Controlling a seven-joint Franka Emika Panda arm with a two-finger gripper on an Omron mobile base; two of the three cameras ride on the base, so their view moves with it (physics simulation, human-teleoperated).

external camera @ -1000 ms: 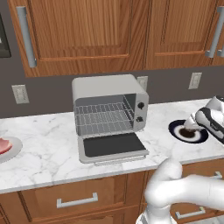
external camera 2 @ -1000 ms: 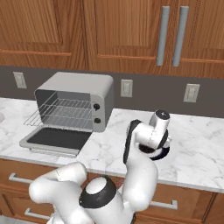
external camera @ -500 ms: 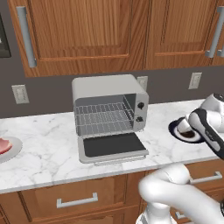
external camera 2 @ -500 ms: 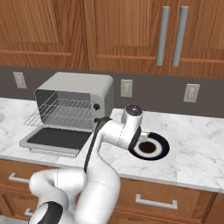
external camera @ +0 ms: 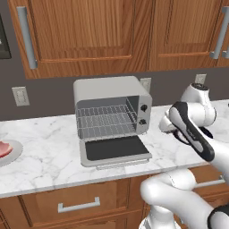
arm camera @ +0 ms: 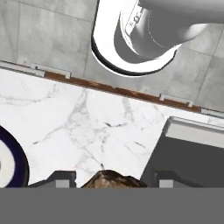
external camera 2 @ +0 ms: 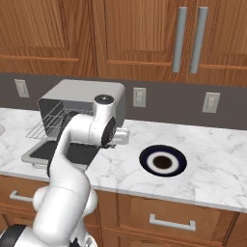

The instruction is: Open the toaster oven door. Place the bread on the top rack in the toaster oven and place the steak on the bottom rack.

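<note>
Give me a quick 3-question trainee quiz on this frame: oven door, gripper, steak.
1. True or false: the toaster oven door is shut.
2. What sits between the gripper fingertips in the hand view?
A. a pink-red slab
B. a dark-brown lump
C. a knob
3. Fill in: the steak lies on a plate at the far ___ of the left base view.

Key
1. False: it lies folded down flat on the counter, with both wire racks showing inside.
2. B: the bread shows between the two tips, over the marble beside the open door.
3. Left: it has not yet gone into the toaster oven.
</note>
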